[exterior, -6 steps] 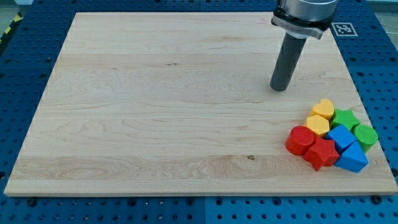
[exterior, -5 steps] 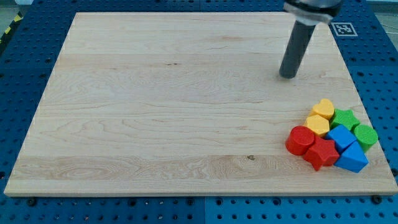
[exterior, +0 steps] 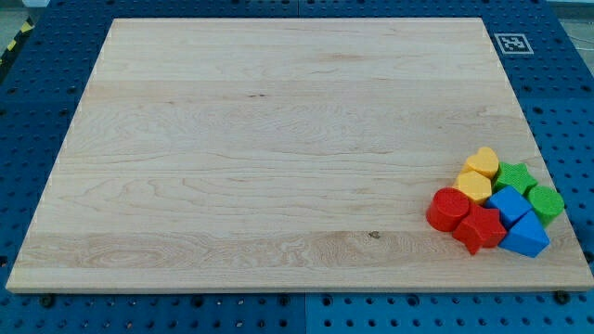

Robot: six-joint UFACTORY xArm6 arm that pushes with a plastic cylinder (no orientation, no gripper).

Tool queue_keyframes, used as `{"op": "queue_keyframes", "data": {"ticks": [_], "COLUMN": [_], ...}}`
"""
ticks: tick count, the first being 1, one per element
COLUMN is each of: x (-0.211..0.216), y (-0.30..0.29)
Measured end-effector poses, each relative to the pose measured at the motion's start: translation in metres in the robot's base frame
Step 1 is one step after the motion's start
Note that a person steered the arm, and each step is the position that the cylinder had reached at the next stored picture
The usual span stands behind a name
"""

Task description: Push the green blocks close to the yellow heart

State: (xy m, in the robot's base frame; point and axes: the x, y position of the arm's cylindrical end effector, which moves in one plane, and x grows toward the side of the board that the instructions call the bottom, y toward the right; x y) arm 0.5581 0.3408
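Observation:
A cluster of blocks sits at the board's lower right. The yellow heart (exterior: 483,162) is at the cluster's top. A green star (exterior: 515,175) touches its right side, and a green cylinder-like block (exterior: 546,201) lies just below right of the star. A second yellow block (exterior: 475,187) sits below the heart. My tip and rod do not show in the view.
A red cylinder (exterior: 447,209), a red star (exterior: 479,228), a blue cube (exterior: 510,204) and a blue triangle (exterior: 526,237) fill the cluster's lower part near the wooden board's (exterior: 260,158) right edge. A marker tag (exterior: 511,43) lies off the board's top right corner.
The rod moved up and to the right from above the cluster and has left the view. No block has moved.

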Motion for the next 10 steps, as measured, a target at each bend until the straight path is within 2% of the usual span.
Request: {"op": "queue_keyframes", "data": {"ticks": [1, 2, 4, 7, 8, 10], "x": [0.037, 0.041, 0.018, -0.003, 0.007, 0.008], "y": [-0.041, -0.060, -0.086, -0.075, -0.067, -0.002]}}
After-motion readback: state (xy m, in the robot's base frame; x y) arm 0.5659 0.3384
